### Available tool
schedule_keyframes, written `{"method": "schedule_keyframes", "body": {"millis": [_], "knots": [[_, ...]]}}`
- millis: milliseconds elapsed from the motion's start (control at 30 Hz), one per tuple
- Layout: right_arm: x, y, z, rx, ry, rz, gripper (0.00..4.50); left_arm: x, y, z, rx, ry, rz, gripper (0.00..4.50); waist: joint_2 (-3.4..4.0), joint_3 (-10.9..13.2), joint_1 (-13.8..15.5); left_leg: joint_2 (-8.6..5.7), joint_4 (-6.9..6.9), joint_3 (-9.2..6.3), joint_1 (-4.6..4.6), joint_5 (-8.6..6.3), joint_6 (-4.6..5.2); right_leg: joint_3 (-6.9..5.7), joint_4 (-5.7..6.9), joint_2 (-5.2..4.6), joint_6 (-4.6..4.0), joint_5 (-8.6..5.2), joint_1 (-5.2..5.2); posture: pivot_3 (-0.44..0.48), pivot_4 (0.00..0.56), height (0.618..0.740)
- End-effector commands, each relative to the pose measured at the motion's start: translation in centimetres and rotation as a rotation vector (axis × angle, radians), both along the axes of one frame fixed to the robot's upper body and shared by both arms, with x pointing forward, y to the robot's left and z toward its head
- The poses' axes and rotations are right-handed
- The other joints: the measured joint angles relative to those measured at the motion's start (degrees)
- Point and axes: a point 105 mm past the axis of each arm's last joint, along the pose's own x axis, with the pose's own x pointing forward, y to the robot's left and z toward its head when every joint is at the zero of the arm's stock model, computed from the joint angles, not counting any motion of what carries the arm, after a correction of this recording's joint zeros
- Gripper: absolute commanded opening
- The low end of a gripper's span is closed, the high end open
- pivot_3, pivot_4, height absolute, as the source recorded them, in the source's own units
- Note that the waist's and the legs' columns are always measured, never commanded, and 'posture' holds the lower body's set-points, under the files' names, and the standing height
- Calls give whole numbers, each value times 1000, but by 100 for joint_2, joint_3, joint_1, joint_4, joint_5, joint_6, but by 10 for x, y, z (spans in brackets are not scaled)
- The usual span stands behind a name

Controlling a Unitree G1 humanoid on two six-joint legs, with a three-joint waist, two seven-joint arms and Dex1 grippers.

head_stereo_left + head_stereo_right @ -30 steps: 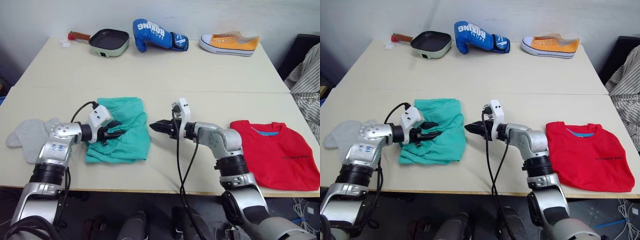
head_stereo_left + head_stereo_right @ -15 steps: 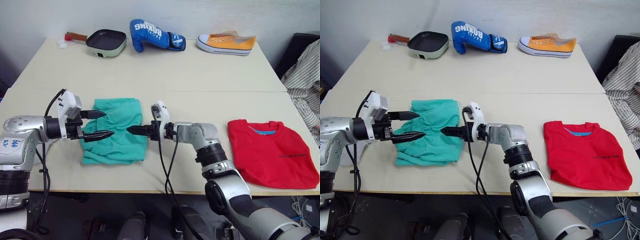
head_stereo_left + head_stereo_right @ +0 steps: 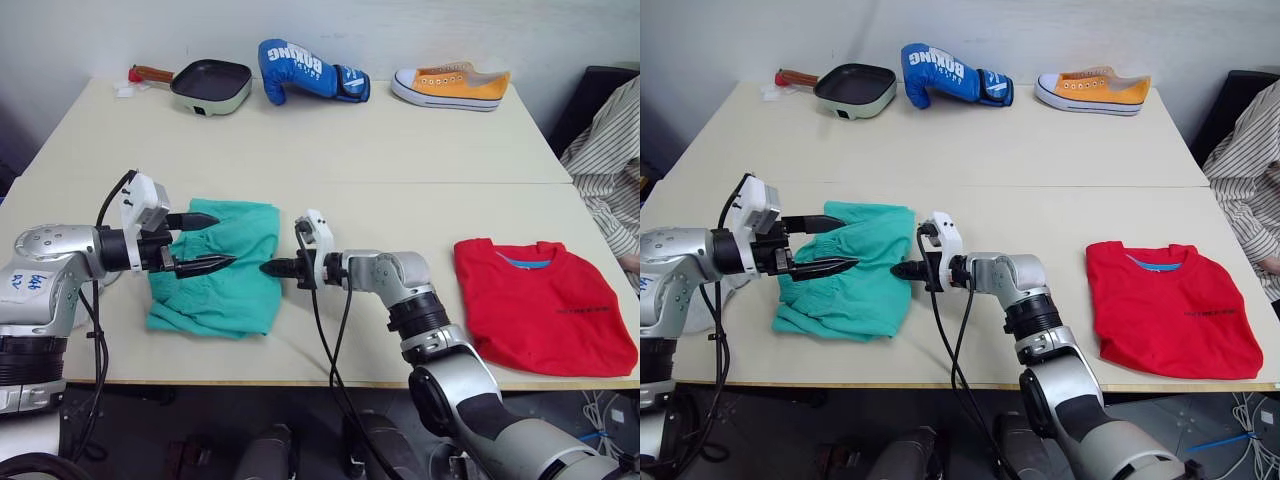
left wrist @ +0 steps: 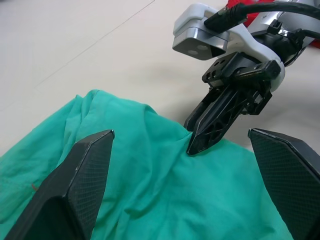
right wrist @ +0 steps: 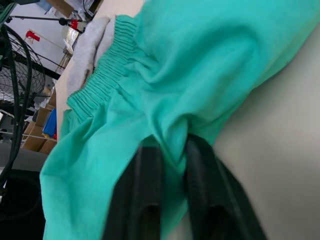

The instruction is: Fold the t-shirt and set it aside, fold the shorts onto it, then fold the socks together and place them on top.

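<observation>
The teal-green shorts [image 3: 215, 285] lie crumpled on the table's near left. My right gripper [image 3: 268, 268] is shut on a fold at their right edge, and the right wrist view shows both fingers [image 5: 145, 200] pinching the fabric. My left gripper [image 3: 222, 240] hovers wide open just above the shorts' waistband side, holding nothing. The red t-shirt [image 3: 540, 305] lies flat at the near right, blue neck label up. A grey sock [image 5: 87, 47] lies just past the waistband, mostly hidden behind my left arm.
Along the far edge stand a green-and-black pan [image 3: 210, 85], a blue boxing glove [image 3: 305, 68] and a yellow sneaker [image 3: 452, 85]. A person's striped sleeve [image 3: 605, 150] shows at the right edge. Bare tabletop lies between the shorts and the t-shirt.
My right gripper has gone from open to shut, pinching the shorts' right edge. The left gripper has lifted higher over the shorts and opened wide.
</observation>
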Motion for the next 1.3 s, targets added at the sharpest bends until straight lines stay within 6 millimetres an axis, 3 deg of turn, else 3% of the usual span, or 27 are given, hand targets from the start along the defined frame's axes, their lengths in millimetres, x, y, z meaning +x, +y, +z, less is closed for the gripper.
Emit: {"method": "schedule_keyframes", "body": {"millis": [33,200,367,467,700,1100,1233,1300], "knots": [[4,-11,18,38,-48,-34,33,0,-8,12,-38,-19,-49,4500,0,0,6,0,0,0,0,0,0,0,0,0,0,0,0,0,150,740],[-5,-48,48,45,-116,-52,33,-17,-32,21,-114,52,-206,4500,1,1,75,0,-6,-10,-5,-1,2,0,0,0,0,0,-5,0,150,740],[-34,-104,88,24,-210,-54,33,-39,-65,25,-145,114,-402,4500,2,2,169,-3,-2,-16,-21,-7,11,4,-24,0,0,0,-4,0,150,740],[-57,-139,110,-6,-272,-52,33,-39,-76,22,-131,108,-446,4500,3,2,198,-4,5,-18,-36,-6,15,5,-41,0,0,0,-5,0,150,740],[-92,-240,129,-240,-340,-237,33,-29,-88,21,-134,103,-503,4500,5,4,294,-3,5,-11,-57,2,24,5,-90,1,1,0,-3,0,150,740],[-143,-413,116,-638,-242,-629,33,-16,-98,23,-121,68,-545,4500,8,4,433,-2,10,4,-60,17,41,8,-124,0,25,13,21,0,150,740],[-148,-460,91,-662,-191,-800,33,-14,-99,22,-116,62,-546,4500,8,4,420,-3,12,5,-60,18,41,12,-123,0,26,14,21,0,150,740],[-151,-486,64,-745,-169,-893,33,-15,-101,21,-112,58,-550,4500,7,4,424,-3,11,2,-57,21,36,9,-123,0,26,14,21,0,150,740]]}}
